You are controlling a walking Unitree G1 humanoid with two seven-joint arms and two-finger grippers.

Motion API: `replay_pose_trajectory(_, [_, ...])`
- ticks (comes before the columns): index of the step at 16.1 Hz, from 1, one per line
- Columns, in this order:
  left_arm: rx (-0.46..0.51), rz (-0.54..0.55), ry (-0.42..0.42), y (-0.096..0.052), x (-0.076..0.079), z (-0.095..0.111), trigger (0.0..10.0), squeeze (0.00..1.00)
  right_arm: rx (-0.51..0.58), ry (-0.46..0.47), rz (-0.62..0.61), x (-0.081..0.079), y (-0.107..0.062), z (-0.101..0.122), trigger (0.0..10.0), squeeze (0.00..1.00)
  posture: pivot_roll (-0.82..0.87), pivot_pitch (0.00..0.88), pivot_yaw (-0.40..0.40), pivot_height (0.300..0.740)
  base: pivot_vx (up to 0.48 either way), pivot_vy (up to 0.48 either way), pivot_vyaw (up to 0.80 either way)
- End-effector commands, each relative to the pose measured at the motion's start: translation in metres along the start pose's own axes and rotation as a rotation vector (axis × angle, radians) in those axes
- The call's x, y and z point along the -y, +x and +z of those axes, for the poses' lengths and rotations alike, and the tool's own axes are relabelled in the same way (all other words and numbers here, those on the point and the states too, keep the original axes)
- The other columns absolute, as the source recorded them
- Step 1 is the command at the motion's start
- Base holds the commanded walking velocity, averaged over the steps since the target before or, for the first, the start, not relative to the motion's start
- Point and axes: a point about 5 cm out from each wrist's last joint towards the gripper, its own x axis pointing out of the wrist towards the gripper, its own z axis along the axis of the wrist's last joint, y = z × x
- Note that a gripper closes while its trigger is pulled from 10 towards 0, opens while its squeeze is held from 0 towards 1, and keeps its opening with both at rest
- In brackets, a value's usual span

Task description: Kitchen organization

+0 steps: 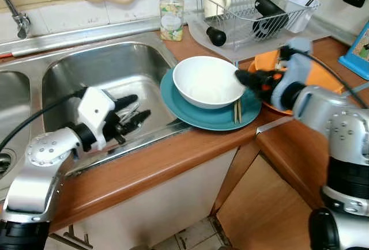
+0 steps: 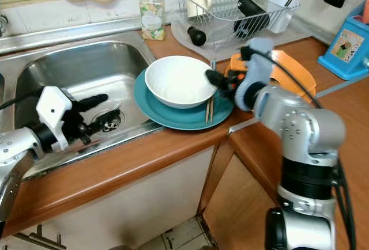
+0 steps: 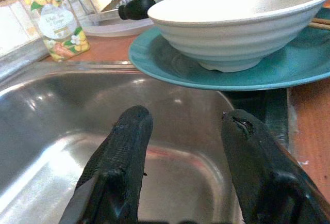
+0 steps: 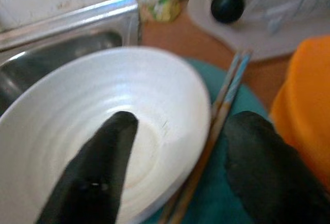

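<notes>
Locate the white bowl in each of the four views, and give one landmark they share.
Left eye: white bowl at centre, on the teal plate.
Right eye: centre-left, same plate.
Left wrist: upper right, beyond the left gripper, whose fingers are apart over the sink.
Right wrist: centre-left; the right gripper straddles its rim, fingers apart.
Shared landmark: soap bottle, behind the bowl.

A wooden countertop (image 1: 173, 158) runs across the middle of the frame, turning a corner at lower right. A stainless steel sink (image 1: 109, 83) is set into it at left. Pale tiles (image 1: 75, 14) line the wall along the top. Cream cabinet fronts (image 1: 155, 204) stand below, with tiled floor (image 1: 193, 235) at bottom centre.
</notes>
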Motion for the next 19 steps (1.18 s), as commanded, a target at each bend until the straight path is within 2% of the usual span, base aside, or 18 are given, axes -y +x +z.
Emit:
replay_pose_trajectory(1, [0.014, -0.022, -0.009, 0.001, 0.005, 0.005, 10.0, 0.00, -0.006, 0.035, -0.008, 0.002, 0.002, 0.002, 0.0, 0.00, -0.10, 0.000, -0.007, 0.740, 0.000, 0.000, 0.00])
replay_pose_trajectory(3, [0.005, -0.042, -0.024, -0.001, 0.007, 0.007, 10.0, 0.00, -0.044, 0.106, 0.015, 0.000, 0.005, -0.002, 0.0, 0.00, -0.11, 0.000, -0.010, 0.740, 0.000, 0.000, 0.00])
replay_pose_trajectory(6, [-0.025, -0.063, -0.019, -0.001, 0.010, 0.006, 10.0, 0.00, -0.079, 0.124, 0.021, 0.000, 0.009, -0.007, 0.0, 0.00, -0.10, 0.000, -0.014, 0.740, 0.000, 0.000, 0.00])
replay_pose_trajectory(11, [-0.034, -0.066, -0.019, -0.001, 0.011, 0.007, 10.0, 0.00, -0.090, 0.140, 0.026, -0.001, 0.010, -0.007, 0.0, 0.00, -0.10, 0.000, -0.014, 0.740, 0.000, 0.000, 0.00])
replay_pose_trajectory(19, [-0.034, 0.006, 0.026, 0.005, 0.001, 0.009, 10.0, 0.00, -0.074, 0.142, 0.015, -0.002, 0.014, -0.007, 0.0, 0.00, -0.09, 0.000, -0.008, 0.740, 0.000, 0.000, 0.00])
